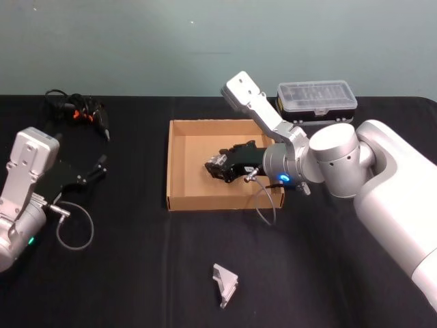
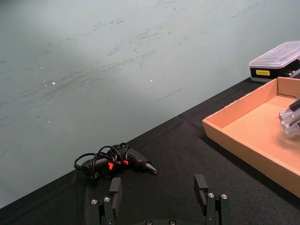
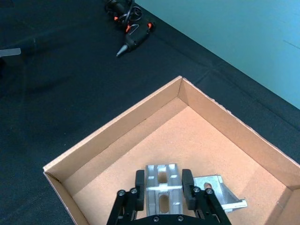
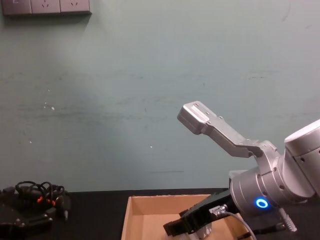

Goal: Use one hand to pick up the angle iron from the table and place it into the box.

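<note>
The right gripper point(image 3: 163, 182) is letting go of 1 angle iron point(image 3: 161, 172) in the box point(image 3: 117, 131), while the left gripper point(image 2: 158, 185) is idling wide open at left.

Far left: black gun-shaped tool point(image 1: 95, 121) with orange marks, lying flat, its black cable point(image 1: 60, 99) bunched in a tangle at its rear. Far right: small black case point(image 1: 316, 102), clear ribbed lid closed, yellow label on one end. Behind both: pale teal wall point(image 4: 100, 100), scuffed; white sockets point(image 4: 45, 6) at its upper left
</note>
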### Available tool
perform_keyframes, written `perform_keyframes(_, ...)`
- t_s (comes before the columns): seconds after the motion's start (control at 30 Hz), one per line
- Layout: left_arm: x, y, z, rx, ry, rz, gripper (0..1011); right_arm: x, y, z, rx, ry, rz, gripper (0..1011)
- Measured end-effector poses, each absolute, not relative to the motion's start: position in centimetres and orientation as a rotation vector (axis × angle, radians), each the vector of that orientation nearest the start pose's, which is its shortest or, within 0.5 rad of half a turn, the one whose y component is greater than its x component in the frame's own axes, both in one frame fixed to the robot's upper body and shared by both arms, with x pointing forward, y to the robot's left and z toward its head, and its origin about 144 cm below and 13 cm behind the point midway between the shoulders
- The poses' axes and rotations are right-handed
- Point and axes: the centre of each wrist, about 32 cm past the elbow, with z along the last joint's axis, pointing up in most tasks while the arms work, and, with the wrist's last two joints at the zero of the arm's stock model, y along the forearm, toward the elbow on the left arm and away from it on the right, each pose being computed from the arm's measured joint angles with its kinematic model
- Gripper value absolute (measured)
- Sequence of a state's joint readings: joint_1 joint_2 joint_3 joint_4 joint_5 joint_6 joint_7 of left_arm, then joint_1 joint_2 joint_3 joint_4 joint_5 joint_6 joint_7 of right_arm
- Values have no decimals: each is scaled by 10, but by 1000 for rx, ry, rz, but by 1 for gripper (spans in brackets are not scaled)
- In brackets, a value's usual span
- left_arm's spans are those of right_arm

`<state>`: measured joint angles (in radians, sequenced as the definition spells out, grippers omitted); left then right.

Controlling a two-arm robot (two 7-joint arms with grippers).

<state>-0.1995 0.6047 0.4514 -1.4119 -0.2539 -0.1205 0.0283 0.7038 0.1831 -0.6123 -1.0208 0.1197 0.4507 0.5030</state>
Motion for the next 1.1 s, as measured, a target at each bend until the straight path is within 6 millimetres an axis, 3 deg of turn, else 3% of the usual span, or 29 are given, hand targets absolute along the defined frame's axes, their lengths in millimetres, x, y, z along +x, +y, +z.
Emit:
perform_keyframes(0.3,489,310,1140,304,-285,1248,1011,617,-157,1214,-602,83,-740,765)
perform_keyframes(0.63,489,310,1140,305,-285,1248,1011,617,-157,1214,-603,83,-740,1003)
perform_keyframes(0.93,489,310,1140,305,-285,1248,1011,607,-160,1221,-564,43,-732,1000)
perform_keyframes(1.1,489,310,1140,304,-285,1248,1011,590,-168,1229,-528,12,-704,1000)
